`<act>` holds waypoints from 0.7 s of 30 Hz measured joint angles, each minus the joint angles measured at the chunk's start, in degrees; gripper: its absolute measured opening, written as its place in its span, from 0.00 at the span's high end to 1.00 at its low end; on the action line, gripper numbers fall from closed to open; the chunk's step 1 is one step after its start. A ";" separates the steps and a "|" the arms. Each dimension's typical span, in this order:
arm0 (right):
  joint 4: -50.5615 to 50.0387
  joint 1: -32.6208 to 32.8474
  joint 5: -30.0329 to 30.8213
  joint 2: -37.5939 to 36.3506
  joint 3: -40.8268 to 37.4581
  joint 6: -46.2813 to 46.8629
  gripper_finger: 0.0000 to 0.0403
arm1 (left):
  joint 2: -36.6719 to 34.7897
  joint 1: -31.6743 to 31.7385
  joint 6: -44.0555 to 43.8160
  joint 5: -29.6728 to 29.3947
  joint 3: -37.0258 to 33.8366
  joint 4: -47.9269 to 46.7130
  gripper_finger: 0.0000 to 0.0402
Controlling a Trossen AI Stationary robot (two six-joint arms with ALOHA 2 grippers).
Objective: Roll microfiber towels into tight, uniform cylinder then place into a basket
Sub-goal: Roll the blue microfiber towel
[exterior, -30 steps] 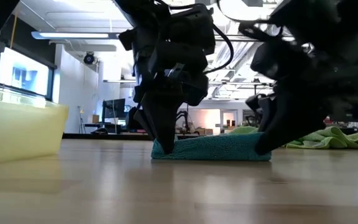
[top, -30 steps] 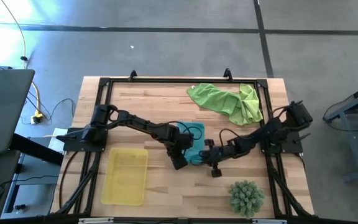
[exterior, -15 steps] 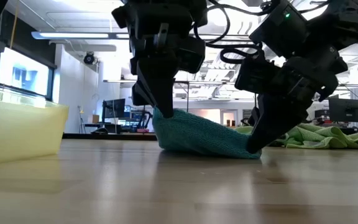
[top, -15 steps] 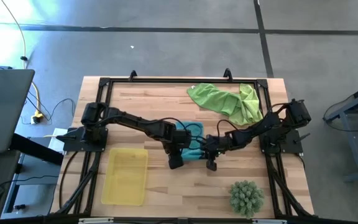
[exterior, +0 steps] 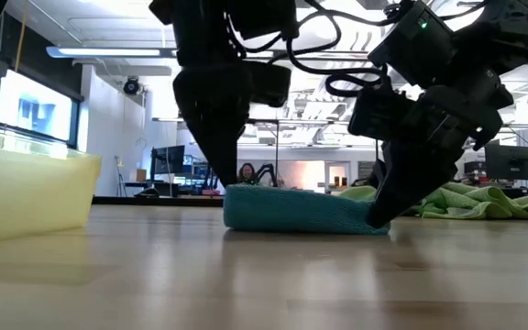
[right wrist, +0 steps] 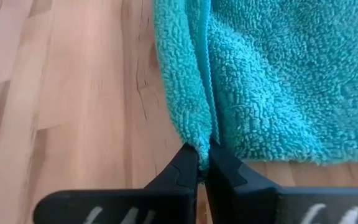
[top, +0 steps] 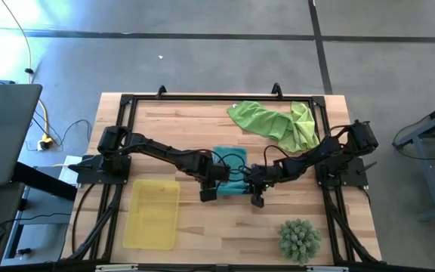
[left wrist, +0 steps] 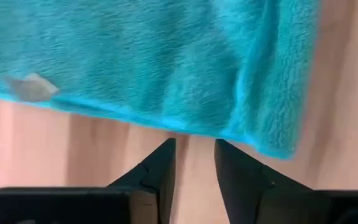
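The butcher-block table (top: 195, 121) carries everything; places here are given from the teal towel (top: 231, 171), which lies folded flat near the table's middle. The yellow basket (top: 152, 214) sits toward the left arm's side and the near edge from it, well apart. The lime green towel lies crumpled beyond it toward the far edge, on the right arm's side. A spiky green plant ball (top: 300, 239) rests toward the near right corner.

The left gripper (left wrist: 192, 157) hangs just off the teal towel's edge, its fingers (left wrist: 159, 168) parted by a narrow gap with only bare wood between them, holding nothing. The right gripper (right wrist: 203, 160) is at the towel's opposite side, fingers pinched tight on a folded edge of the teal cloth, which rises slightly there.
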 joint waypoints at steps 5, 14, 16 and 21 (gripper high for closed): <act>-0.11 0.00 -4.90 0.02 -0.05 5.64 0.99 | -0.04 -2.55 0.33 0.96 0.02 0.49 0.73; -0.18 0.02 -10.96 0.11 -0.11 10.04 0.99 | -0.04 -10.70 4.28 -7.98 0.07 4.59 0.73; -0.20 0.02 -11.17 0.11 -0.11 10.04 0.99 | -0.05 -12.44 4.06 -8.95 0.07 7.12 0.73; -0.09 0.02 -11.17 0.11 -0.11 10.04 0.99 | 0.70 -14.60 4.62 -9.01 0.11 14.03 0.73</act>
